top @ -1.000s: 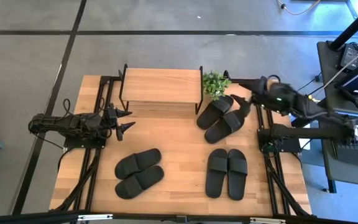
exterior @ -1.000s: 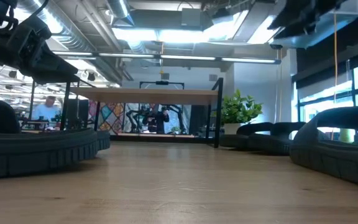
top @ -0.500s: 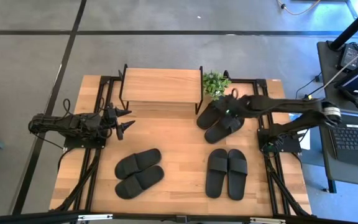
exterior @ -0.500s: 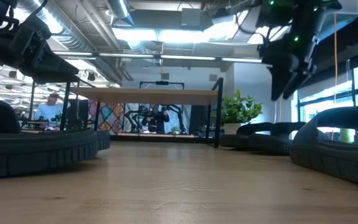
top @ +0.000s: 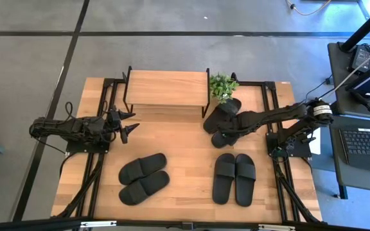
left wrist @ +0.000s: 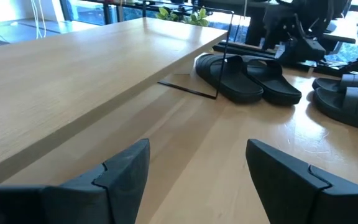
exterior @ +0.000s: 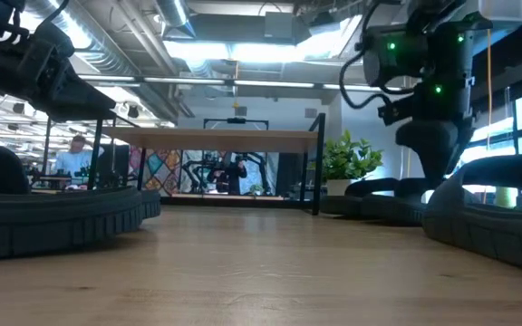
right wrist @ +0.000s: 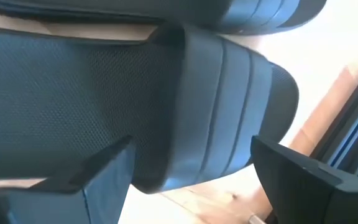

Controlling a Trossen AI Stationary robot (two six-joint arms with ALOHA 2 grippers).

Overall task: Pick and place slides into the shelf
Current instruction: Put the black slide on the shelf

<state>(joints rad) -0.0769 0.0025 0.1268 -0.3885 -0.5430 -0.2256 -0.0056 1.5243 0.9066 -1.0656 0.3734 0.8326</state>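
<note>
Three pairs of black slides lie sole-down on the wooden table: one at the near left (top: 144, 178), one at the near right (top: 234, 176), and one beside the shelf's right end (top: 213, 120). The shelf (top: 166, 88) stands at the far middle. My right gripper (top: 221, 135) hangs open just above that third pair, pointing steeply down; a slide's strap (right wrist: 216, 106) shows between its fingers (right wrist: 107, 171) in the right wrist view. My left gripper (top: 129, 126) waits open at the table's left, level, facing the shelf top (left wrist: 73, 81).
A small green plant (top: 223, 85) stands right of the shelf, just beyond the slides under my right gripper. Black metal frames (top: 108, 96) run along the table's left and right sides. Bare wood (top: 178, 138) lies in the table's middle, in front of the shelf.
My right gripper has swung from high at the far right down toward the table's left and near side, tipping from nearly level to steeply downward, and now hangs over the slides beside the shelf. It has stayed open. The slides have not moved.
</note>
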